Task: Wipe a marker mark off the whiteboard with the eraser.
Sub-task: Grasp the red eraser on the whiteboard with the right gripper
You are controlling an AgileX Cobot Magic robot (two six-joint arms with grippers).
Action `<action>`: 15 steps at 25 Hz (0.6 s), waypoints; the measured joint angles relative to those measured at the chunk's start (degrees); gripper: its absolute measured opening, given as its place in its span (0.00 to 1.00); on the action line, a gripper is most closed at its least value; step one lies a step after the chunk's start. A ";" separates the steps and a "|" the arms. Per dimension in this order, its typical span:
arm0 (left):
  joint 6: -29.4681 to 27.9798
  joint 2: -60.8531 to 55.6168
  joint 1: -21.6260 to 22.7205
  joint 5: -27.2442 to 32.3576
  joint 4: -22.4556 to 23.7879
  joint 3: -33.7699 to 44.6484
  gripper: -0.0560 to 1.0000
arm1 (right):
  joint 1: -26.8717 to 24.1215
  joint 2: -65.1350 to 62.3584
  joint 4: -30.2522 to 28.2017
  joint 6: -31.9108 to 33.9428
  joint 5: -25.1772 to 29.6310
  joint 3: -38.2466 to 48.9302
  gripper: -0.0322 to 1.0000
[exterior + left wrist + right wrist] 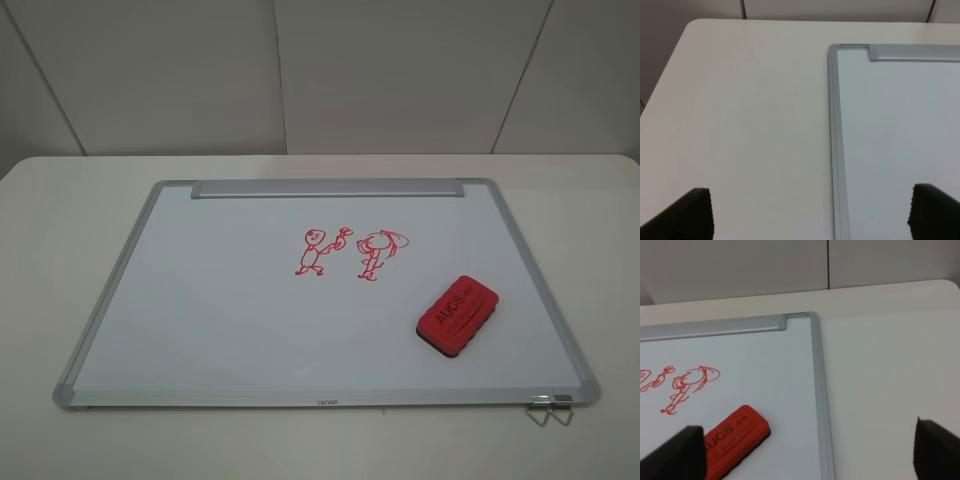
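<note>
The red AUCS eraser (pixel 457 313) lies flat on the whiteboard (pixel 220 300), apart from the round-headed stick-figure marker mark (pixel 313 250) drawn nearer the tray strip (pixel 328 188). The left end effector (pixel 812 215) and right end effector (pixel 810 452) both gape wide, holding nothing

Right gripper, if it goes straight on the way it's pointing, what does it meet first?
Likely the edge of the whiteboard, which runs between the open jaws of the right gripper; the eraser lies just aside. Depth is unclear.
</note>
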 joint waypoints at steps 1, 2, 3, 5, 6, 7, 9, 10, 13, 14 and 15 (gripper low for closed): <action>0.00 0.00 0.00 0.00 0.00 0.00 0.79 | 0.00 0.00 0.00 0.00 0.00 0.00 0.75; 0.00 0.00 0.00 0.00 0.00 0.00 0.79 | 0.00 0.00 0.00 0.00 0.00 0.00 0.75; 0.00 0.00 0.00 0.00 0.00 0.00 0.79 | 0.00 0.00 0.00 0.00 0.00 0.00 0.75; 0.00 0.00 0.00 0.00 0.00 0.00 0.79 | 0.00 0.00 0.00 0.00 0.00 0.00 0.75; 0.00 0.00 0.00 0.00 0.00 0.00 0.79 | 0.00 0.00 0.00 0.00 0.00 0.00 0.75; 0.00 0.00 0.00 0.00 0.00 0.00 0.79 | 0.00 0.00 0.00 0.00 0.00 0.00 0.75; 0.00 0.00 0.00 0.00 0.00 0.00 0.79 | 0.00 0.00 0.00 0.00 0.00 0.00 0.75; 0.00 0.00 0.00 0.00 0.00 0.00 0.79 | 0.00 0.00 0.00 0.00 0.00 0.00 0.75; 0.00 0.00 0.00 0.00 0.00 0.00 0.79 | 0.00 0.00 0.00 0.00 0.00 0.00 0.75; 0.00 0.00 0.00 0.00 0.00 0.00 0.79 | 0.00 0.00 0.00 0.00 0.00 0.00 0.75; 0.00 0.00 0.00 0.00 0.00 0.00 0.79 | 0.00 0.00 0.00 0.00 0.00 0.00 0.75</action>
